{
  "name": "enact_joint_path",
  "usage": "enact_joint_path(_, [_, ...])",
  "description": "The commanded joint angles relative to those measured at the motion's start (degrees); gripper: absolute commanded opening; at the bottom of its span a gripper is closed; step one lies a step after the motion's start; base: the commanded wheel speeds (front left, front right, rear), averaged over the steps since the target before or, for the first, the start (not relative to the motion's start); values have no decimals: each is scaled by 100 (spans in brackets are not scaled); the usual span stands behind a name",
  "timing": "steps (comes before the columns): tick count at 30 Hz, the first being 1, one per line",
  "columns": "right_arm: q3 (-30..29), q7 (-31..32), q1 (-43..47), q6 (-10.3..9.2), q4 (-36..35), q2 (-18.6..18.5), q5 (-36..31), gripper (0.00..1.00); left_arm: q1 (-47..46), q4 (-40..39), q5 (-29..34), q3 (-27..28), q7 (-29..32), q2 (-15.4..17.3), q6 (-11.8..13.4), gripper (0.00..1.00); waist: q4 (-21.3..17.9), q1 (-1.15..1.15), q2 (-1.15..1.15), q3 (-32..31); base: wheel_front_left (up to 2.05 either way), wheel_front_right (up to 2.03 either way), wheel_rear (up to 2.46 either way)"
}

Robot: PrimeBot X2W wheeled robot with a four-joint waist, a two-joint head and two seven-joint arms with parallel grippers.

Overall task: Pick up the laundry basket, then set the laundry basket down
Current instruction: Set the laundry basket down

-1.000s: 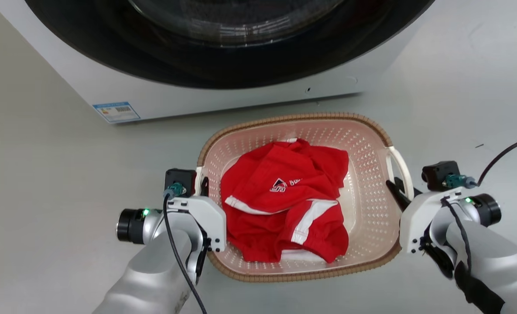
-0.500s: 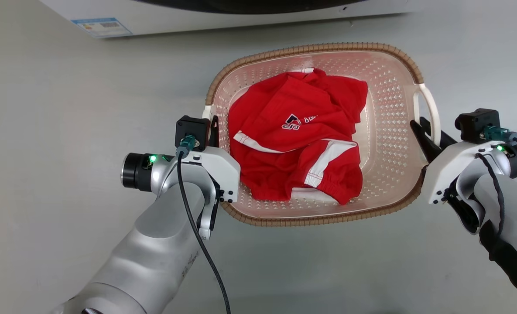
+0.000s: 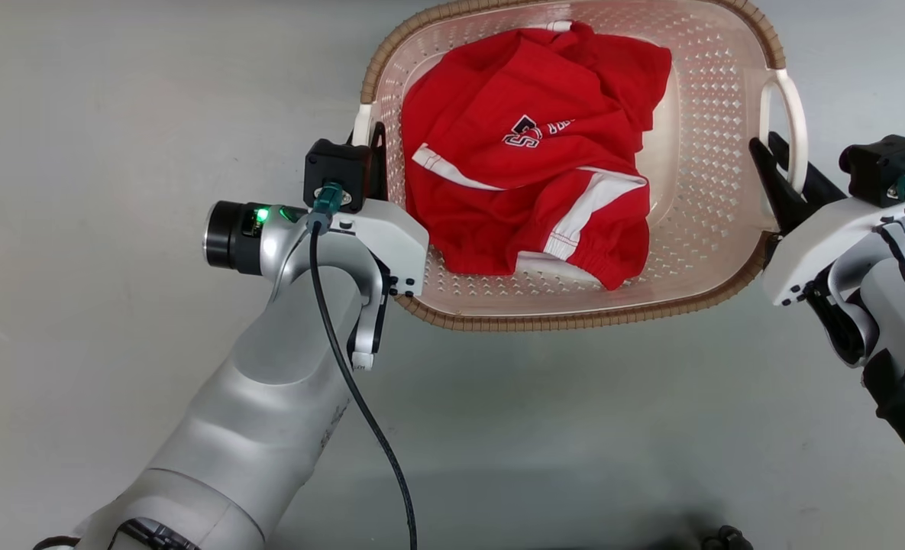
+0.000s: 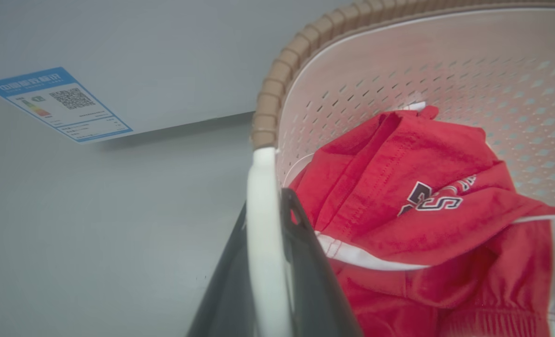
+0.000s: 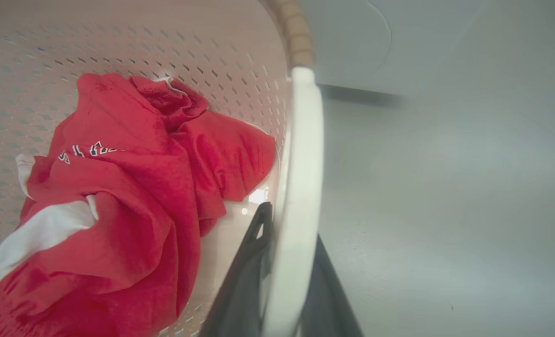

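The laundry basket, cream with perforated walls and a brown woven rim, is at the top centre of the head view with a red and white garment inside. My left gripper is shut on the basket's white left handle, which runs between the dark fingers in the left wrist view. My right gripper is shut on the white right handle, held between its fingers. The basket's far rim is cut off by the top edge of the head view.
Grey floor lies all around the basket. The washer's white front with a blue-edged label stands just beyond the basket in the left wrist view, and its panel shows in the right wrist view. A small dark part sits at the bottom edge.
The head view has shifted, so the washer has slid out of its top. The basket now looks larger and higher in the picture. Both grippers stay shut on its handles.
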Motion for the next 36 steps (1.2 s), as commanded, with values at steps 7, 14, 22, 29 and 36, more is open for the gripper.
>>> enact_joint_path(7, [-279, -83, 369, 31, -248, -155, -349, 0, -70, -225, 362, 292, -61, 137, -26, 0, 46, 0, 0, 243, 0, 0, 0])
enact_joint_path(14, [-472, -83, 320, 31, -347, -200, -470, 0, -167, -343, 487, 407, -61, 137, -20, 0, 74, 0, 0, 460, 0, 0, 0])
enact_joint_path(22, [-597, -83, 299, 31, -393, -227, -495, 0, -250, -379, 566, 476, -61, 137, -33, 0, 70, 0, 0, 616, 0, 0, 0])
enact_joint_path(29, [-627, -83, 308, 31, -416, -224, -520, 0, -275, -375, 540, 476, -61, 137, -45, 0, 68, 0, 0, 694, 0, 0, 0])
enact_joint_path(36, [-619, -83, 283, 31, -409, -228, -531, 0, -280, -399, 431, 373, -61, 137, -35, 0, 85, 0, 0, 758, 0, 0, 0])
